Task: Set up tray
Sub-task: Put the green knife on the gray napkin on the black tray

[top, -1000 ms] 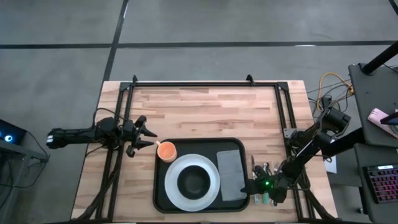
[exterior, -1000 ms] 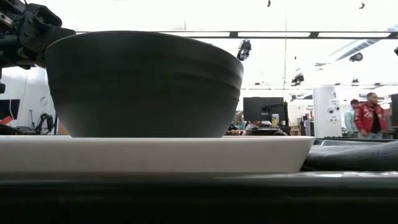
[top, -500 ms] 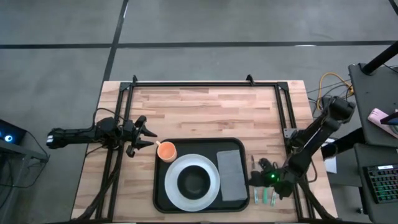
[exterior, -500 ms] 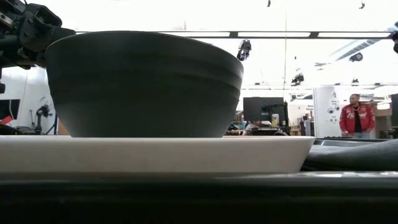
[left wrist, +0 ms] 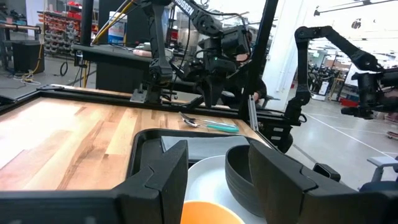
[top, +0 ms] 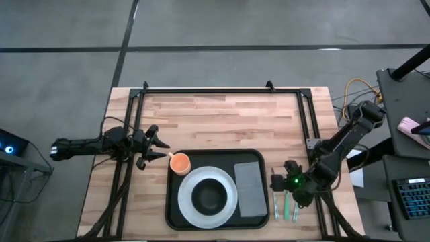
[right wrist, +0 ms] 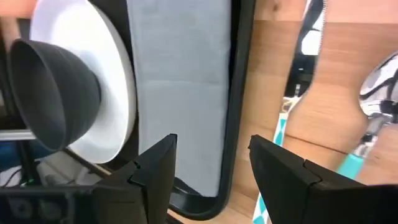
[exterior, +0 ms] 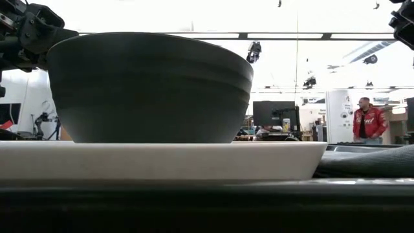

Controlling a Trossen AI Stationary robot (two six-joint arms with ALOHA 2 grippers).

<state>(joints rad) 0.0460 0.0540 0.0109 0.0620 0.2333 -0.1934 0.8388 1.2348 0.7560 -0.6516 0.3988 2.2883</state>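
Setting the tray point(top: 176, 214) is partly done, judging by the layout: it sits at the near middle of the wooden table point(top: 222, 121), carrying a white plate point(top: 190, 207) with a dark bowl point(top: 209, 197) on it, an orange cup point(top: 179, 162) at its far left corner, and a grey folded napkin point(top: 249, 189) along its right side. Cutlery with teal handles point(top: 285, 206) lies on the bare wood just beside the tray's right rim, not on it. Right gripper point(top: 287, 191) hovers over that cutlery with its fingers point(right wrist: 155, 171) spread and nothing between them; the right wrist view looks down past them onto the napkin, the tray rim and the teal handles point(right wrist: 278, 134). Left gripper point(top: 153, 148) waits off the tray's far left corner, near the cup, fingers point(left wrist: 163, 177) apart and holding nothing; its wrist view looks across the cup point(left wrist: 202, 213), the plate point(left wrist: 208, 180) and the bowl point(left wrist: 242, 179) toward the cutlery point(left wrist: 208, 124) on the far side. Step in hand, as I read it: bring the cutlery onto the tray, probably onto the napkin. To do it well: pick one piece only, since they lie close together; descend with the jaws square across a handle, not the thin metal end; close low against the wood so the flat handle does not slip out; lift clear of the raised rim before moving sideways; lay it along the napkin's length, away from the plate edge. Risk: nudging the neighbouring pieces toward the table edge.
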